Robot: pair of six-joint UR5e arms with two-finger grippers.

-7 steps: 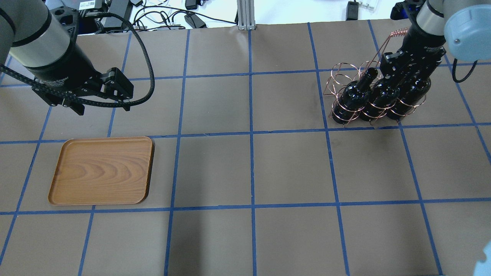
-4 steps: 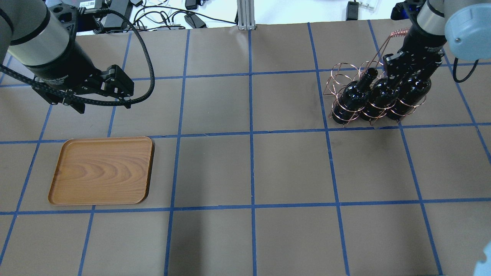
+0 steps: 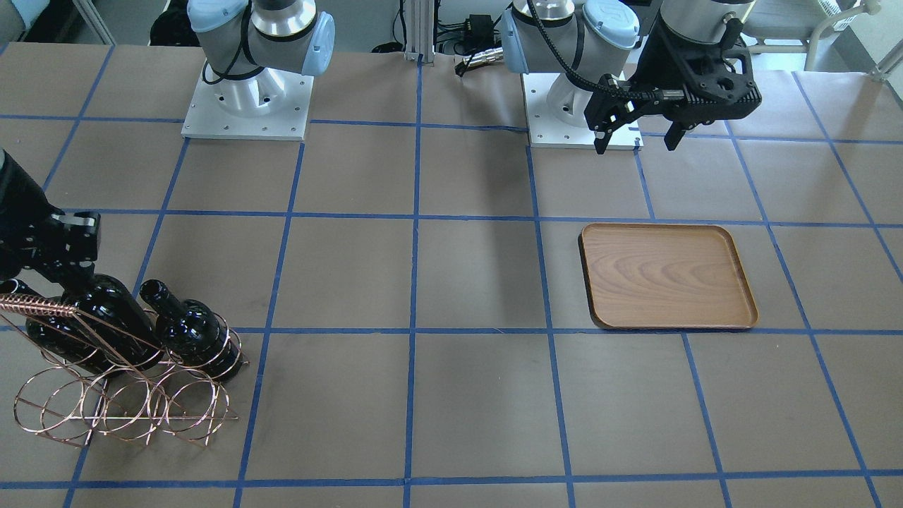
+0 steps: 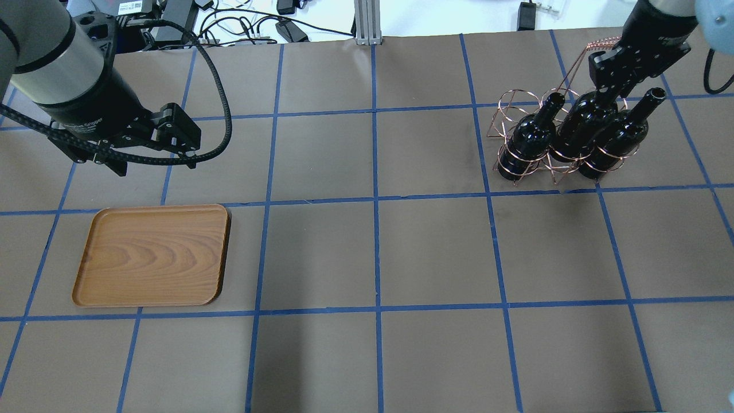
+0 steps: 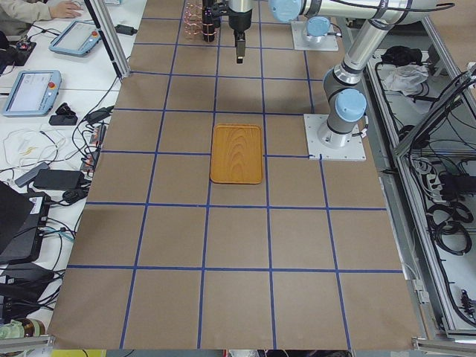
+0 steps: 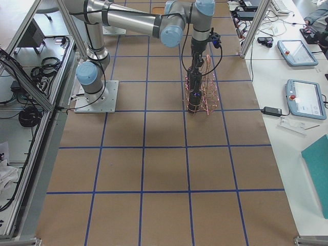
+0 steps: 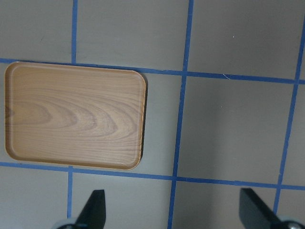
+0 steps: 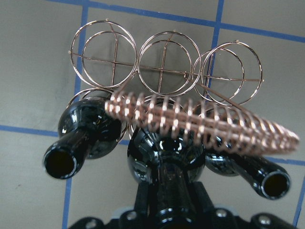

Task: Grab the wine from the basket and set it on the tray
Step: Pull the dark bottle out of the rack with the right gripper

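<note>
- Where the right claw (image 4: 608, 83) reaches down into the basket, its two fingers are closed on the neck of the middle wine bottle (image 4: 576, 129).
- In the right wrist view the twisted wire handle (image 8: 200, 121) crosses just in front of that bottle's shoulder.
- The middle wine bottle leans with its neck toward the far side, and its lower body is ringed by a loop of the copper wire basket (image 3: 127, 418).
- A second wine bottle (image 4: 524, 140) stands just beside it toward the middle of the bench (image 4: 373, 252), and a third wine bottle (image 4: 616, 137) stands on its other side. Both tilt the same way, and their open mouths show.
- All three bottles sit in the basket's row of loops nearer the robot.
- The basket stands on the brown-papered bench, on the robot's right and toward the far side.
- The left claw (image 3: 638, 137) hangs above the bench with its fingers spread wide, holding nothing.
- The wooden tray (image 4: 152, 255) lies flat on the robot's left, near the left claw and well apart from the basket.
</note>
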